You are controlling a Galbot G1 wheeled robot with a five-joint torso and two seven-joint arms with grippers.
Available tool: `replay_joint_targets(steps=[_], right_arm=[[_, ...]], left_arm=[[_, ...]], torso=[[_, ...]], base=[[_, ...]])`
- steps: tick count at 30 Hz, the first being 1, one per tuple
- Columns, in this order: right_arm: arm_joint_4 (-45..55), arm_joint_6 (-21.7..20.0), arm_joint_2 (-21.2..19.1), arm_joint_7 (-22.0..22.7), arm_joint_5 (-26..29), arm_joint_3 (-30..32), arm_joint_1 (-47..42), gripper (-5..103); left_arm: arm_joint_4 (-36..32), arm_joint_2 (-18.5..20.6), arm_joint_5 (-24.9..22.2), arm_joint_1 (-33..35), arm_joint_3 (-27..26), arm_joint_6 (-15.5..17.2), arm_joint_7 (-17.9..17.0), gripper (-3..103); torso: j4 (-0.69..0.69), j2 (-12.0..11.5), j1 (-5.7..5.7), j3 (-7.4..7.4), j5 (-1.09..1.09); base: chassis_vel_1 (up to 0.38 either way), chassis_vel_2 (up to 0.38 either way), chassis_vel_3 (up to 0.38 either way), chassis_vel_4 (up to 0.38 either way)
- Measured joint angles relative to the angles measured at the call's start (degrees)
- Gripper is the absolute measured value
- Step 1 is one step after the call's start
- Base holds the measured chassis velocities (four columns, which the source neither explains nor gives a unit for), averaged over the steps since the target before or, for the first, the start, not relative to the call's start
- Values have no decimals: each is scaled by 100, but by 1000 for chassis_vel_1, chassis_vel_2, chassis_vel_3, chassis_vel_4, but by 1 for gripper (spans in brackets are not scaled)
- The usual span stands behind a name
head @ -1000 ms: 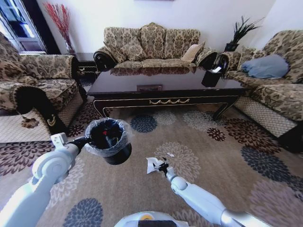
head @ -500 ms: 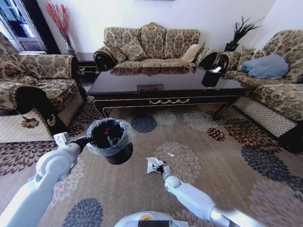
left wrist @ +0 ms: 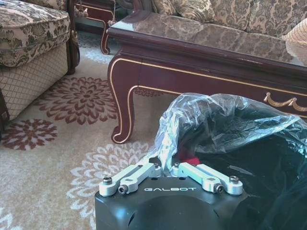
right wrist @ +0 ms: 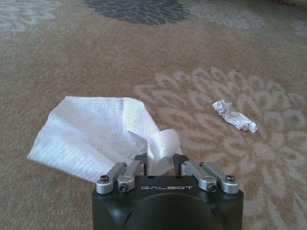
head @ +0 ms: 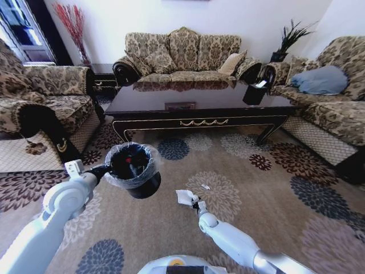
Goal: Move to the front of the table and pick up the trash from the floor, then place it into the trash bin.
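My left gripper (head: 105, 168) (left wrist: 165, 167) is shut on the rim of the trash bin (head: 134, 171), a black bucket with a crinkly clear liner (left wrist: 216, 122), held off the floor at my left front. A red-capped item lies inside it. My right gripper (head: 194, 202) (right wrist: 160, 160) is closing on a crumpled white paper (head: 183, 197) (right wrist: 103, 134), just right of the bin and lower. A tiny white scrap (head: 206, 186) (right wrist: 234, 116) lies on the flowered carpet (head: 256, 194) beyond the paper. The long dark table (head: 194, 100) (left wrist: 201, 52) stands straight ahead.
Patterned sofas surround the table: one behind it (head: 182, 54), one at the left (head: 40, 105), one at the right (head: 336, 97) with a blue cushion. A black holder (head: 255, 91) stands on the table's right end. Open carpet lies to the right.
My right gripper has come down to the white paper on the carpet. The left arm with the bin has barely moved.
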Motion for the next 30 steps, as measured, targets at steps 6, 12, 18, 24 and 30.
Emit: replay_joint_targets(steps=[6, 12, 18, 24, 30], right_arm=[[108, 94, -108, -20, -119, 74, -72, 10], [279, 279, -297, -153, -277, 200, -201, 1], [480, 461, -523, -282, -430, 393, -339, 0], [782, 670, -797, -482, -586, 653, -376, 0], [1226, 844, -991, -656, -630, 967, -306, 0]], left_arm=[[-118, 3, 10, 146, -80, -2, -13, 4], [-197, -7, 52, 275, -130, -12, -36, 4], [-202, -35, 98, 304, -123, -15, -41, 4], [-149, -66, 124, 302, -97, -21, -48, 4], [-58, -97, 182, 290, 11, -22, -47, 4]], torso=[[0, 0, 0, 0, -1], [0, 0, 0, 0, 0], [0, 0, 0, 0, 0], [-1, 0, 0, 0, -1], [0, 0, 0, 0, -1]], base=[[0, 0, 0, 0], [0, 0, 0, 0], [0, 0, 0, 0], [0, 0, 0, 0], [0, 0, 0, 0]])
